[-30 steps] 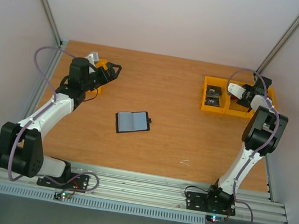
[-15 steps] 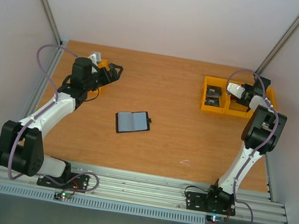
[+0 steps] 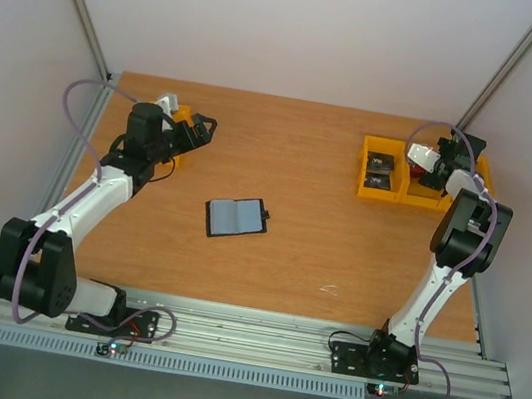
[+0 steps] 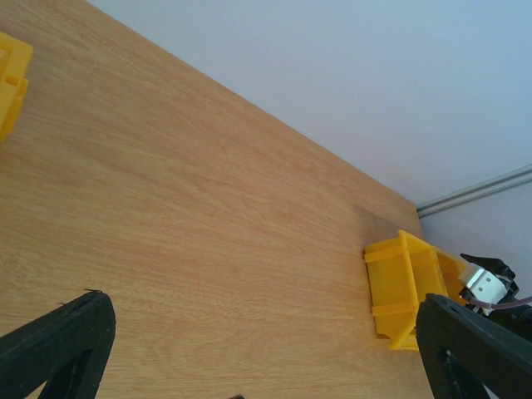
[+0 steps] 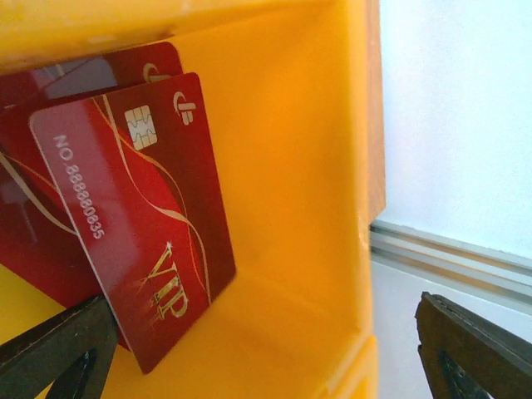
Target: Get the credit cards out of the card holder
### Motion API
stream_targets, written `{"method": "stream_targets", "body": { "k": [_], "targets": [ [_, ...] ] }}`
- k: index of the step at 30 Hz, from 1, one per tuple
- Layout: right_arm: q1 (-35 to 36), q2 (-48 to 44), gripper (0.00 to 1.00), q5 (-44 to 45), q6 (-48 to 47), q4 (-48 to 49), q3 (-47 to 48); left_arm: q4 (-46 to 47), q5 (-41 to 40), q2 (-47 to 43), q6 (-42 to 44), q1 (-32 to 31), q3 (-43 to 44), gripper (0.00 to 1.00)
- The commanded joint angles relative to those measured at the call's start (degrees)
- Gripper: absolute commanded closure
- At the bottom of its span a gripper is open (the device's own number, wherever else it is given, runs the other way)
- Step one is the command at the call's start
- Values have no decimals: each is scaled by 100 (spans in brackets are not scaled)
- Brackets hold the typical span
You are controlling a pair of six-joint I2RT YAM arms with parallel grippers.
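The card holder (image 3: 236,217) lies open on the wooden table, blue-grey pockets up, its black tab (image 3: 265,218) at the right. At least three red credit cards (image 5: 141,216) rest overlapped against the wall of a yellow bin (image 5: 291,166); the top one reads VIP. My right gripper (image 5: 264,320) is open just above them, touching none. In the top view it hovers over the back-right bins (image 3: 446,159). My left gripper (image 3: 201,129) is open at the back left, holding nothing, with bare wood between its fingers (image 4: 58,341).
Joined yellow bins (image 3: 389,192) stand at the back right; two dark flat pieces (image 3: 380,171) lie in the left compartment. Another yellow bin (image 3: 176,140) sits beside my left gripper. Metal frame posts and white walls close the table's sides and back.
My right gripper went from shut to open over the back-right bin, and a red card now lies free in it. The left arm and the card holder stayed put.
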Motion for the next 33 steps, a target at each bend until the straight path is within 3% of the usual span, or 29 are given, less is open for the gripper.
{"method": "stream_targets", "body": {
  "k": [1, 12, 15, 17, 21, 23, 27, 29, 33],
  "targets": [
    [-40, -359, 1, -80, -1216, 6, -75, 215, -17, -264, 98, -26, -30, 1],
    [-15, -1237, 1, -663, 217, 493, -401, 333, 100, -652, 175, -28, -257, 1],
    [184, -1600, 2, -534, 1497, 1210, -595, 147, -211, -796, 159, -28, -491, 1],
    [532, -1802, 2, -66, 2363, 1361, -534, 12, -489, -863, 72, -28, -694, 1],
    [1553, -2042, 2, 758, 3220, 417, 60, -581, -929, -992, 32, -28, -1174, 1],
    [2176, -2162, 2, 1111, 3965, 254, 284, -405, -925, -1087, 92, -28, -1497, 1],
    [3224, -2504, 1, 907, 5632, -704, 724, 60, -528, -1174, 328, -28, -2108, 1],
    [3679, -2621, 2, 725, 6611, -1176, 892, 80, -715, -1224, 249, -28, -2352, 1],
    [4360, -2789, 9, 240, 9143, -1728, 670, 296, -604, -1298, -96, -33, -2843, 1]
  ]
}}
